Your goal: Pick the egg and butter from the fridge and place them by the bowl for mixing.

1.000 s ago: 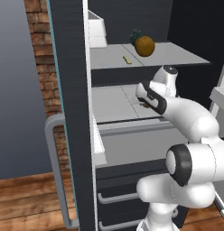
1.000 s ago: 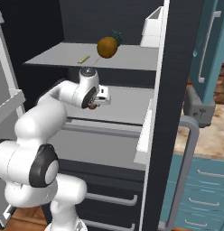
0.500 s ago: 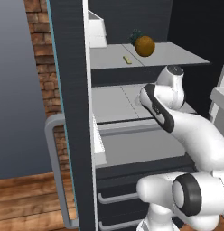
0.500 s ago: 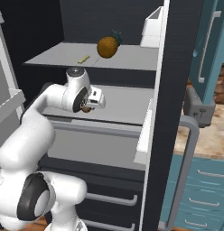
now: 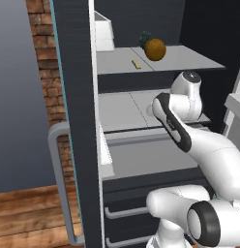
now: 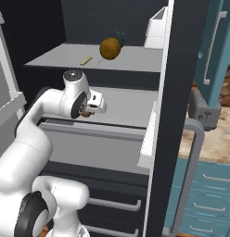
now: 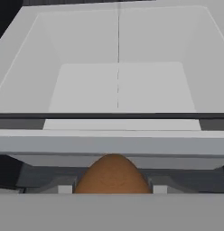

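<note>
The black fridge (image 5: 76,121) (image 6: 182,92) stands open with my arm reaching inside. My gripper (image 6: 88,114) is shut on the small brown egg (image 6: 85,114) just above the front edge of the middle shelf (image 6: 128,106). In the hand view the egg (image 7: 113,173) sits low and centred between the fingers, facing the pale grey shelf (image 7: 118,85). The butter (image 5: 136,64) (image 6: 86,60), a thin pale-yellow stick, lies on the upper shelf. The bowl is out of view.
An orange round fruit (image 5: 155,48) (image 6: 110,47) with a green top is on the upper shelf, and a white bin (image 5: 103,31) (image 6: 156,28) hangs on the fridge door. A door bin (image 6: 8,109) hangs at the left. Grey bar handle (image 6: 191,171), teal cabinets (image 6: 214,46) and a counter lie to the right.
The arm has folded, its elbow swinging down toward the base. The hand has dipped slightly near the middle shelf's front, still holding the egg.
</note>
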